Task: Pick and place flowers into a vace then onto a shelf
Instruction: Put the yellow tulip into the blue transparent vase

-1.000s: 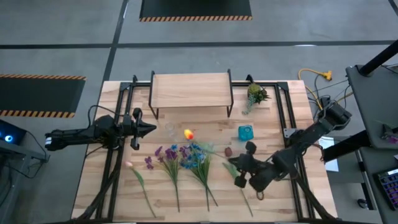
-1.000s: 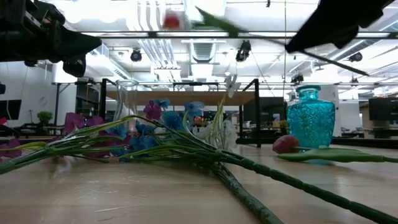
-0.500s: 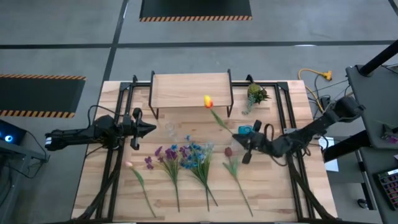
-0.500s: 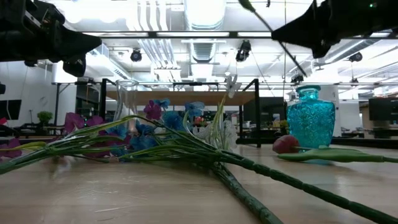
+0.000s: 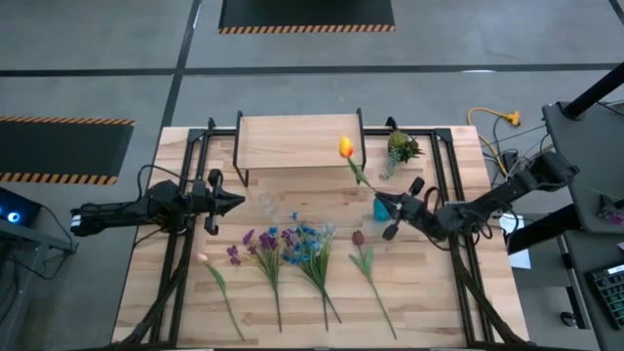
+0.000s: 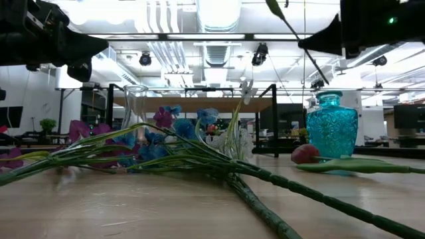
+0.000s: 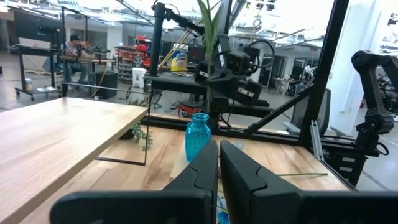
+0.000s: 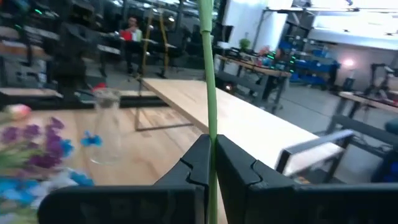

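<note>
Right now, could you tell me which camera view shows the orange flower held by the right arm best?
The high view: the whole orange flower shows, bloom over the shelf, stem running to the right gripper above the blue vase. The right wrist view shows only stem between the shut jaws; the low and left wrist views show stem and leaf, no bloom.

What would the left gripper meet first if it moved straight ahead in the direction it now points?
Probably the right gripper or the flower stem it holds: they are almost straight ahead of the shut left gripper, with the blue vase lower down. The clear vase seems just off the line; depth is unclear.
</note>
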### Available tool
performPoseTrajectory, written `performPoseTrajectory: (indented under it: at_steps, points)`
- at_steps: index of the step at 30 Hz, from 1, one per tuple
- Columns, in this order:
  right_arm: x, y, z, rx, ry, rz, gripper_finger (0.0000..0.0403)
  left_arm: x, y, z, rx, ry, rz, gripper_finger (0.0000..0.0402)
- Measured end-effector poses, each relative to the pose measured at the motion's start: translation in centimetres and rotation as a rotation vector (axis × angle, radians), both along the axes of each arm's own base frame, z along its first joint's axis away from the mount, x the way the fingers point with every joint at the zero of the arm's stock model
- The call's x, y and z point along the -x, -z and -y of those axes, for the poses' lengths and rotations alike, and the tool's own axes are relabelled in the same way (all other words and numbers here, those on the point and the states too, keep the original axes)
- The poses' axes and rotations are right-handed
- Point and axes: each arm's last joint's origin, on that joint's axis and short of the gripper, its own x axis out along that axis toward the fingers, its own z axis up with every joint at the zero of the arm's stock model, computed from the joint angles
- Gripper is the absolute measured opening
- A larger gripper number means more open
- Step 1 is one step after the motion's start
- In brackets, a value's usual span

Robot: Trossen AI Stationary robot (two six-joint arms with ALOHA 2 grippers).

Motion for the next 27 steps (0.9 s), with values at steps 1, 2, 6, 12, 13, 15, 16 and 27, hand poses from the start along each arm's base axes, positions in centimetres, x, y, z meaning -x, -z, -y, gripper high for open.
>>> performPoseTrajectory:
  at_steps: [1,2,6,12,13,15,16,27]
  points:
    - [0.0,0.2,0.2,0.002,0.008,-0.005,0.0013,0.0,0.0,0.0,0.000,0.000,0.000,0.0000]
    - [0.1,0.4,0.4,0.003,0.019,-0.010,0.0013,0.0,0.0,0.0,0.000,0.000,0.000,0.0000]
    - [0.3,1.0,1.2,0.000,0.058,-0.023,0.0013,0.0,0.0,0.0,0.000,0.000,0.000,0.0000]
    - [0.5,1.7,1.8,-0.009,0.083,-0.030,0.0013,0.0,0.0,0.0,0.000,0.000,0.000,0.0000]
    - [0.5,1.7,1.8,-0.014,0.084,-0.028,0.0013,0.0,0.0,0.0,0.000,0.000,0.000,0.0000]
    - [0.6,1.9,1.8,-0.020,0.083,-0.029,0.0013,0.0,0.0,0.0,0.000,0.000,0.000,0.0000]
    - [0.7,2.1,1.8,-0.029,0.081,-0.025,0.0013,0.0,0.0,0.0,0.000,0.000,0.000,0.0000]
    - [1.8,3.8,2.2,-0.110,0.082,0.003,0.0013,0.0,0.0,0.0,0.000,0.000,0.000,0.0000]
